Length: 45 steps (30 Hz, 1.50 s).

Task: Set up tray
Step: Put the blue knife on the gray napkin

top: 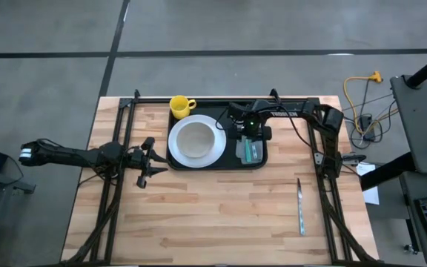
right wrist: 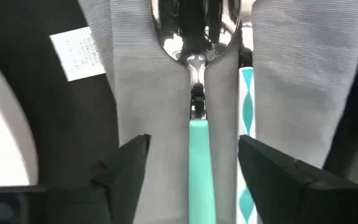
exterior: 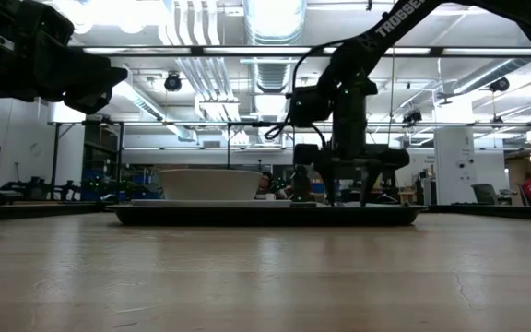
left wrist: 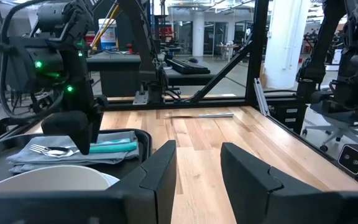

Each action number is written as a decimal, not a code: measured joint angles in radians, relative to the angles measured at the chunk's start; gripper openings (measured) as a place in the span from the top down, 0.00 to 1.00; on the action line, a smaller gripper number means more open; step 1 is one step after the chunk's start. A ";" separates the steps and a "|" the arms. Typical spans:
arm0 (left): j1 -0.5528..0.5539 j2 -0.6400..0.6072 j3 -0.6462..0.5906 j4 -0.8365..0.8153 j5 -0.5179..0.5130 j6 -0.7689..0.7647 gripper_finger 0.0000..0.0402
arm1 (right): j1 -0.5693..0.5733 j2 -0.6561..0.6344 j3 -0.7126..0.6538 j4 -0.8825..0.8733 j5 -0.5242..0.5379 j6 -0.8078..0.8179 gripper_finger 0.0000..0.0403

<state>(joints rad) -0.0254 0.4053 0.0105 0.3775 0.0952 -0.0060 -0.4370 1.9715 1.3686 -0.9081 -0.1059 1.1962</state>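
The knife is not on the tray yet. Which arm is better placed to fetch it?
Probably the right. The knife lies on the table's right side, off the tray. The right gripper is open above the spoon on the napkin; the left gripper waits left of the tray.

Between the right gripper's (right wrist: 191, 168) parted jaws lies a teal-handled spoon (right wrist: 196, 134) on a grey folded napkin (right wrist: 129, 81). Beside those jaws the round white plate (top: 196, 141) crowds the black rectangular tray (top: 262, 161). Bare wooden desk (left wrist: 210, 137) lies open ahead of the left gripper's (left wrist: 197, 180) jaws.
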 joint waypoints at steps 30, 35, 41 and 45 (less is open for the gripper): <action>0.000 0.000 0.000 0.000 0.000 0.000 0.73 | 0.296 -0.200 -0.049 -0.351 0.029 0.346 0.23; 0.000 0.000 0.000 0.000 0.000 0.000 0.73 | 0.376 -0.295 -0.099 -0.353 0.030 0.455 0.22; 0.000 0.000 0.000 0.000 0.000 0.000 0.73 | 0.453 -0.365 -0.155 -0.343 0.057 0.464 0.21; 0.000 0.000 0.000 0.000 0.000 0.000 0.73 | 0.487 -0.388 -0.209 -0.352 0.045 0.518 0.23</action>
<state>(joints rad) -0.0254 0.4057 0.0108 0.3774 0.0952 -0.0063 0.0505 1.5833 1.1591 -1.2603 -0.0607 1.7143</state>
